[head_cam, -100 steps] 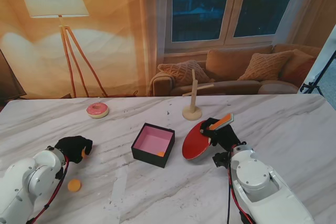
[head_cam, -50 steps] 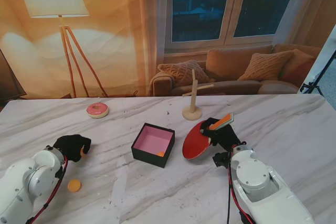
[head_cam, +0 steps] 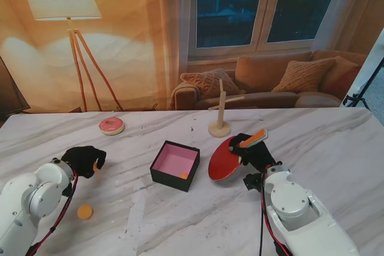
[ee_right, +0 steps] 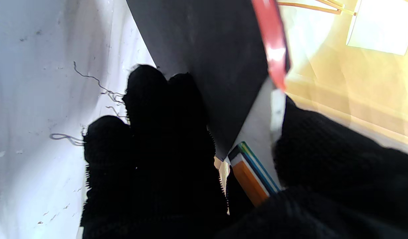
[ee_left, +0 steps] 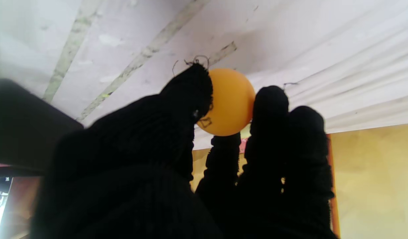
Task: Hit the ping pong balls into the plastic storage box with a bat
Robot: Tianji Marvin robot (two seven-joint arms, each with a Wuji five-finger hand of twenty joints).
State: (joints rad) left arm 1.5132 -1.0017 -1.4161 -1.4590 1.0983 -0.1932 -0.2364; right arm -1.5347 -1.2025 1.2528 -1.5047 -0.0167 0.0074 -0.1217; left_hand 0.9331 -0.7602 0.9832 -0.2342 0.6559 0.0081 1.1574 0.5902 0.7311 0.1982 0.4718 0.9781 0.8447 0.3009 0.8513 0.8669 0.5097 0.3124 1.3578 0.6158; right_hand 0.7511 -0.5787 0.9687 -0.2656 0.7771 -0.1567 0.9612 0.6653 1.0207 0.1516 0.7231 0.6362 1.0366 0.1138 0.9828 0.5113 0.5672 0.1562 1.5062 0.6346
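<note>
One smooth orange ball (ee_left: 231, 101) sits pinched in the knit-gloved left hand (ee_left: 177, 166).

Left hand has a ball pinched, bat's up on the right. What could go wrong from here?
1. The ping pong ball is held only at the fingertips of the left hand; it may slip before release.
2. The box sits between ball and bat, its opening small; a hit could rebound off the wall.
3. The wooden stand is close beyond the right hand; a backswing might clip it.
</note>
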